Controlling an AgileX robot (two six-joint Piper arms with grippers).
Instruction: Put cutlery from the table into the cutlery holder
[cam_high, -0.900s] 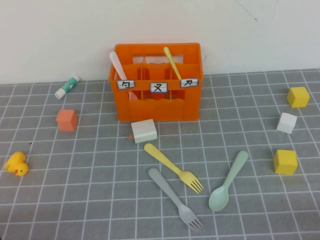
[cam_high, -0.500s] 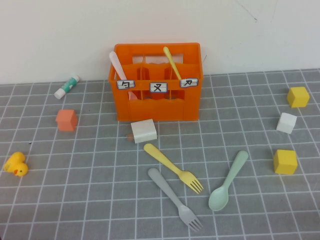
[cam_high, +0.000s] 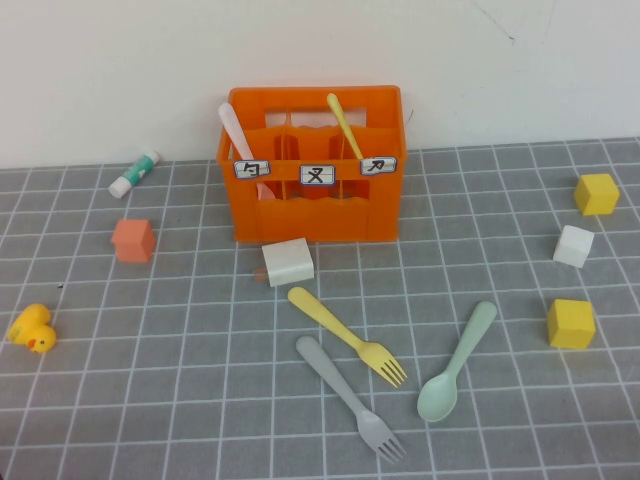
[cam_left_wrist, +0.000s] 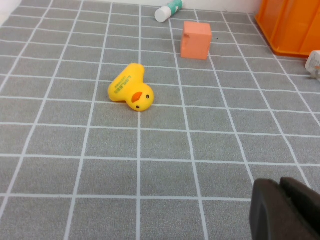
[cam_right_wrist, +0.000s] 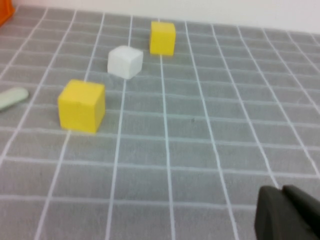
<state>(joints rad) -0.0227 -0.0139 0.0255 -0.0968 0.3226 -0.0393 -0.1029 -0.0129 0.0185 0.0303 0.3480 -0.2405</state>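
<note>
On the grey gridded table (cam_high: 180, 400) lie a mint-green spoon (cam_high: 458, 362), a yellow fork (cam_high: 345, 334) and a grey fork (cam_high: 348, 395), all in front of the orange cutlery holder (cam_high: 315, 210). The holder has a pale pink utensil (cam_high: 236, 135) in it on the left and a yellow one (cam_high: 343, 122) on the right. Neither arm shows in the high view. My left gripper (cam_left_wrist: 281, 183) is shut and empty, well above the table, back from the duck. My right gripper (cam_right_wrist: 281, 190) is shut and empty, near the yellow cubes. The spoon's handle tip (cam_right_wrist: 12, 97) shows in the right wrist view.
A white block (cam_high: 288, 262) lies against the holder's front. A yellow duck (cam_high: 32, 328), a salmon cube (cam_high: 133, 240) and a white-and-green tube (cam_high: 134, 173) are on the left. Two yellow cubes (cam_high: 571, 323) (cam_high: 596, 193) and a white cube (cam_high: 573, 245) are on the right. A wall stands behind.
</note>
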